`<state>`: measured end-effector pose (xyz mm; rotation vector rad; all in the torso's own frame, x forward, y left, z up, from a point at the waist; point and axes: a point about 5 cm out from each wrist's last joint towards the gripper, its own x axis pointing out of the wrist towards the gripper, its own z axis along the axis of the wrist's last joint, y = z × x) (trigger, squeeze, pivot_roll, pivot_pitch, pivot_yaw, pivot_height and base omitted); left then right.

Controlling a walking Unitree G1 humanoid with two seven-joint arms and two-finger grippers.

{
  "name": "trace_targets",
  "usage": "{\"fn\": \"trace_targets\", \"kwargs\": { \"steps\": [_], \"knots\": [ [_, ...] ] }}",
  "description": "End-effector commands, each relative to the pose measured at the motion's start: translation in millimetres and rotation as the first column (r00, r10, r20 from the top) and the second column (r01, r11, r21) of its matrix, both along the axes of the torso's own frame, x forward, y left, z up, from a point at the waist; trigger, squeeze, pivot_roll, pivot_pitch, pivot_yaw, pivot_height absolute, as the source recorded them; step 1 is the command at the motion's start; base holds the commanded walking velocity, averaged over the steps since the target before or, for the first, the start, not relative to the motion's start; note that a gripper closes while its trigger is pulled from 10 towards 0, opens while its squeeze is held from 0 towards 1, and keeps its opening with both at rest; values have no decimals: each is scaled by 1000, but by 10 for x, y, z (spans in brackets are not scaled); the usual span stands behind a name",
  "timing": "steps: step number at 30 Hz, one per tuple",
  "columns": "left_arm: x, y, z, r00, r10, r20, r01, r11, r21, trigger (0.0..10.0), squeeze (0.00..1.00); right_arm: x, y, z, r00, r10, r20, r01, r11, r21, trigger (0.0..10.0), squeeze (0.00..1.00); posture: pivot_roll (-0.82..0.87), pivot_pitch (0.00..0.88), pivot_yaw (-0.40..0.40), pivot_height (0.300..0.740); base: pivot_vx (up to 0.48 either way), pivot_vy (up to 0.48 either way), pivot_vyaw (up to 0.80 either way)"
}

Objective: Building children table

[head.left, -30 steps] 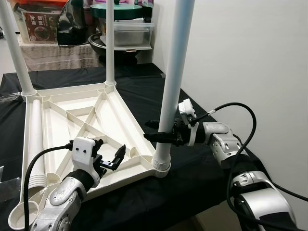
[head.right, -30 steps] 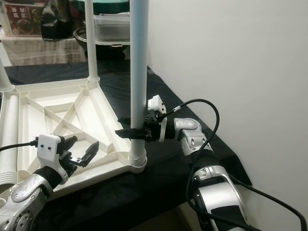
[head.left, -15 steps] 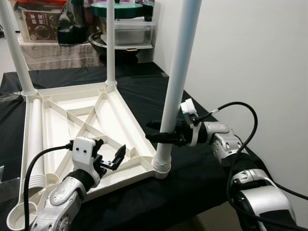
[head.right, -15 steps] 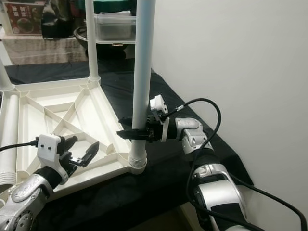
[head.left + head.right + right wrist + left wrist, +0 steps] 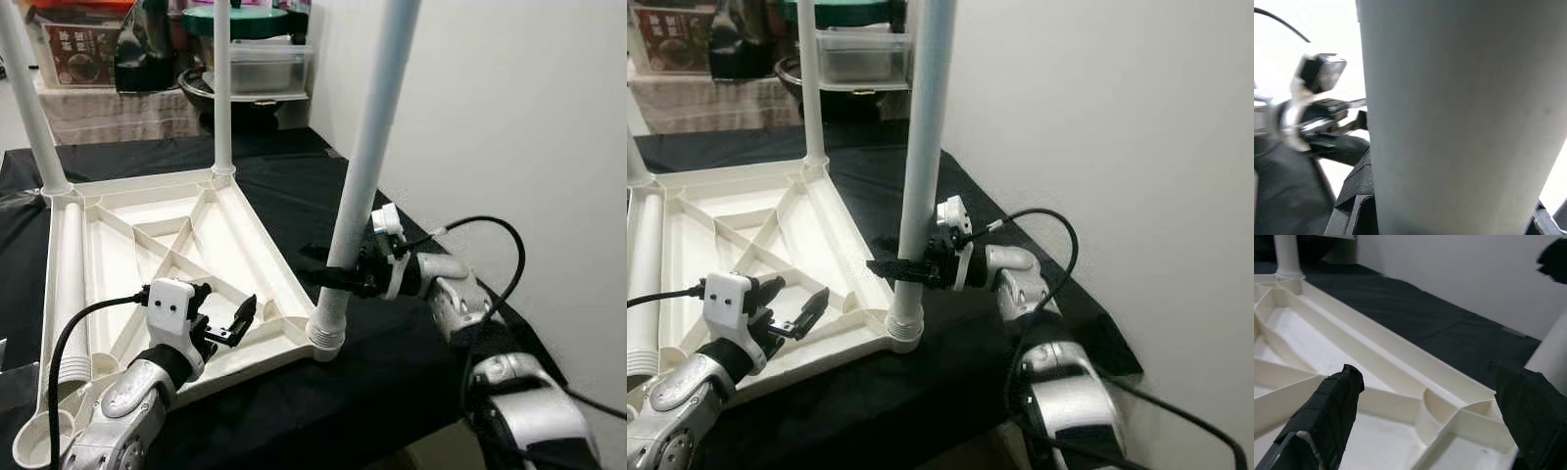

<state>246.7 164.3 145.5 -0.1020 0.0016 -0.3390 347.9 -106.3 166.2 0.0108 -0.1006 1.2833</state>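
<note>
A white plastic table top [image 5: 147,245] lies upside down on a black-covered table. White legs stand in its far corners [image 5: 221,88]. A near-right white leg [image 5: 358,206] stands in its corner socket [image 5: 326,338], leaning to the right at its top. My right gripper [image 5: 318,266] is shut on this leg just above the socket; the leg's surface [image 5: 1459,117] is pressed close to the right wrist camera. My left gripper [image 5: 230,318] hovers open over the top's near edge, its fingers [image 5: 1327,416] spread above the ribs.
Another white leg [image 5: 69,284] lies loose along the top's left channel. A pot, a plastic box [image 5: 265,64] and cartons crowd the counter behind. A white wall rises on the right, close to the table's right edge [image 5: 460,284].
The gripped leg has tilted further to the right at its top, and my right gripper has shifted slightly with it. My left gripper has stayed in place.
</note>
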Motion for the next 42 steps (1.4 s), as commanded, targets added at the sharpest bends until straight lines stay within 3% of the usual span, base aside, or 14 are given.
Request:
{"fn": "trace_targets", "kwargs": {
  "steps": [1, 6, 8, 9, 13, 14, 16, 17, 19, 22, 26, 36, 39, 42],
  "knots": [
    [-17, -22, -36, 1000, -8, -15, 8, 1000, 1, 10000, 0, -19, 18, -299, 984, -168, -60, 162, 982, -96, 0, 0, 54, 0, -119, 740, 0, 0, 0],
    [-8, -16, -38, 1000, -5, -14, 5, 1000, 0, 10000, 0, -9, 5, -405, 945, -322, -60, 309, 937, -161, 0, 0, 45, 0, -119, 740, 0, 0, 0],
    [-1, -13, -40, 1000, -1, -12, 1, 1000, -1, 10000, 0, 52, -71, -494, 869, -494, -21, 472, 842, -259, 0, 0, 44, 0, -118, 740, 0, 0, 0],
    [-1, -13, -40, 1000, -1, -12, 1, 1000, -1, 10000, 0, 52, -71, -494, 869, -494, -21, 472, 842, -259, 0, 0, 44, 0, -118, 740, 0, 0, 0],
    [3, -23, -48, 1000, 0, -13, 0, 1000, -4, 10000, 0, 88, -140, -634, 764, -645, -22, 597, 718, -357, 0, 0, 42, 0, -120, 740, 0, 0, 0],
    [3, -23, -48, 1000, 0, -13, 0, 1000, -4, 10000, 0, 88, -140, -634, 764, -645, -22, 597, 718, -357, 0, 0, 42, 0, -120, 740, 0, 0, 0],
    [4, -25, -56, 1000, 3, -14, -3, 1000, -9, 10000, 0, 117, -177, -707, 688, -722, -76, 649, 659, -380, 0, 0, 46, 0, -126, 740, 0, 0, 0],
    [4, -25, -56, 1000, 3, -14, -3, 1000, -9, 10000, 0, 117, -177, -707, 688, -722, -76, 649, 659, -380, 0, 0, 46, 0, -126, 740, 0, 0, 0],
    [2, -16, -64, 1000, 9, -16, -9, 1000, -12, 10000, 0, 145, -223, -772, 586, -786, -195, 696, 612, -376, 0, 0, 49, 0, -136, 740, 0, 0, 0],
    [-2, -15, -69, 1000, 12, -17, -12, 1000, -12, 10000, 0, 150, -246, -797, 535, -811, -235, 720, 584, -374, 0, 0, 53, 0, -139, 740, 0, 0, 0],
    [-21, -19, -89, 1000, 18, -21, -18, 1000, -14, 10000, 0, 121, -300, -896, 397, -868, -298, 781, 490, -388, 0, 0, 52, 0, -140, 740, 0, 0, 0],
    [-6, -23, -100, 1000, 14, -23, -15, 1000, -12, 10000, 0, 89, -258, -939, 353, -879, -320, 800, 461, -383, 0, 0, 48, 0, -136, 740, 0, 0, 0],
    [5, -23, -100, 1000, 14, -21, -14, 1000, -11, 10000, 0, 118, -354, -914, 249, -910, -332, 851, 369, -374, 0, 0, 42, 0, -132, 740, 0, 0, 0],
    [4, -21, -102, 1000, 16, -21, -16, 1000, -10, 10000, 0, 117, -410, -912, 196, -930, -312, 876, 309, -370, 0, 0, 40, 0, -130, 740, 0, 0, 0]
  ]
}}
